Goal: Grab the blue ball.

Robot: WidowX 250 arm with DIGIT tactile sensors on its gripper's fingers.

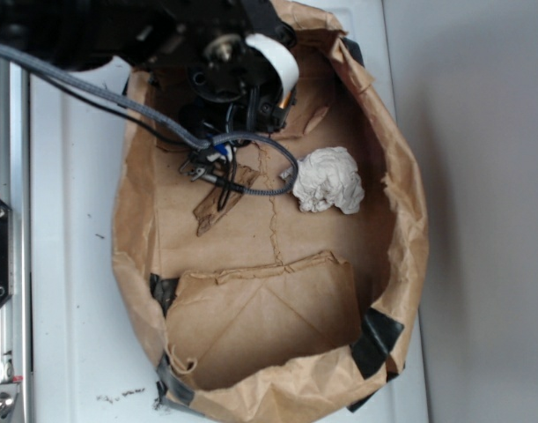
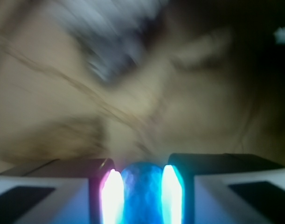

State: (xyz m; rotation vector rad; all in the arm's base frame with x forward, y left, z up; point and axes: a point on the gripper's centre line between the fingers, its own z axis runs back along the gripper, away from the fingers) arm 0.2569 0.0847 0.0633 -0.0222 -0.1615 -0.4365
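In the wrist view the blue ball (image 2: 142,193) sits squeezed between my two glowing fingertips, filling the gap. My gripper (image 2: 142,196) is shut on it. In the exterior view my gripper (image 1: 217,163) hangs at the upper left inside the brown paper bag (image 1: 401,176), and only a small blue patch (image 1: 221,150) shows between its parts. The crumpled white paper wad (image 1: 328,180) lies on the bag floor to the right of my gripper, apart from it.
The paper bag's crumpled walls ring the gripper, with black tape at the corners (image 1: 376,339). A folded paper flap (image 1: 269,317) covers the near part of the bag floor. Grey cables (image 1: 119,101) trail from the arm. A metal rail (image 1: 4,220) runs along the left.
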